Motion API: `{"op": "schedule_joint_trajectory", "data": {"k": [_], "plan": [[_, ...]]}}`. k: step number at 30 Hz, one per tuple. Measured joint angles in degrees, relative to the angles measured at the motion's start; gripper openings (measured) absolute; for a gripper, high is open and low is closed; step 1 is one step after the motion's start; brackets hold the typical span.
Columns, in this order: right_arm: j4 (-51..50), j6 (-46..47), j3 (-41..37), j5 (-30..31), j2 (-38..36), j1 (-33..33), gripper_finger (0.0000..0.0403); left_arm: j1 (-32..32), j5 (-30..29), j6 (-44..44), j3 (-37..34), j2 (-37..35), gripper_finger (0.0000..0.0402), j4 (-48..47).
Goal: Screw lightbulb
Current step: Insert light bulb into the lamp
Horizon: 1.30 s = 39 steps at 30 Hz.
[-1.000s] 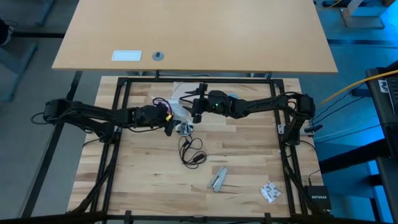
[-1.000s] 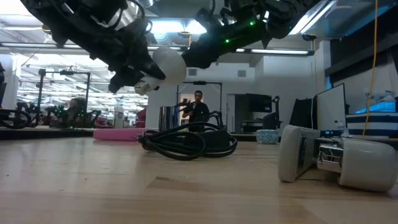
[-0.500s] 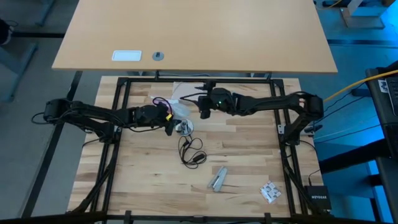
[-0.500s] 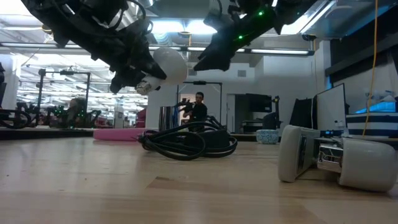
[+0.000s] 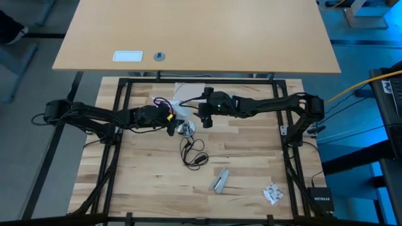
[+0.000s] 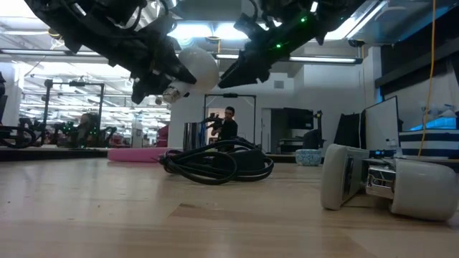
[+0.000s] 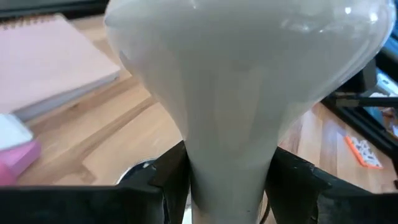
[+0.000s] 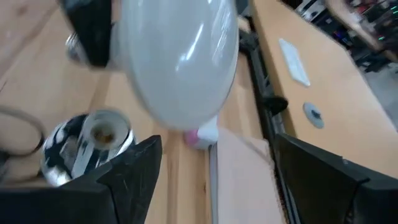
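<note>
So the lightbulb (image 7: 249, 81) is held up in the air, well clear of the tabletop (image 5: 251, 163), over the middle of its far half. It's gripped at the narrow neck by the left gripper (image 7: 230, 180), jaws clenched on either side of the neck with the globe pointing away from the wrist. In the low view the bulb (image 6: 197, 68) is seen tilted, not upright.

The silvery socket (image 8: 87, 146) is lying on the wood just beside and below the bulb, open mouth showing, with its black cord (image 5: 193, 152) looped toward the middle of the tabletop. The right gripper (image 5: 206, 119) is parked close by on the other side of the bulb, jaws spread wide and holding nothing.

Step-wise, this looks like the lining-up stage: bulb picked up, not yet threaded. The next move probably calls for the socket to be steadied by the free gripper, and the bulb's base brought square to the socket mouth before any twisting is tried.
</note>
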Motion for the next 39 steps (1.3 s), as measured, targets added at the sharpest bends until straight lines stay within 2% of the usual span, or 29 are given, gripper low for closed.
{"op": "schedule_joint_trajectory", "data": {"k": [15, 39], "plan": [[7.97, 1.66, -0.06, 0.44, 1.05, -0.02, 0.0317, 0.00, -0.04, 3.81, 0.00, 0.09, 0.0169, 1.03], [8.17, 0.36, -0.06, 0.44, 0.22, -0.04, 0.0317, -0.02, -3.02, 7.70, 0.00, 0.11, 0.0169, 3.47]]}}
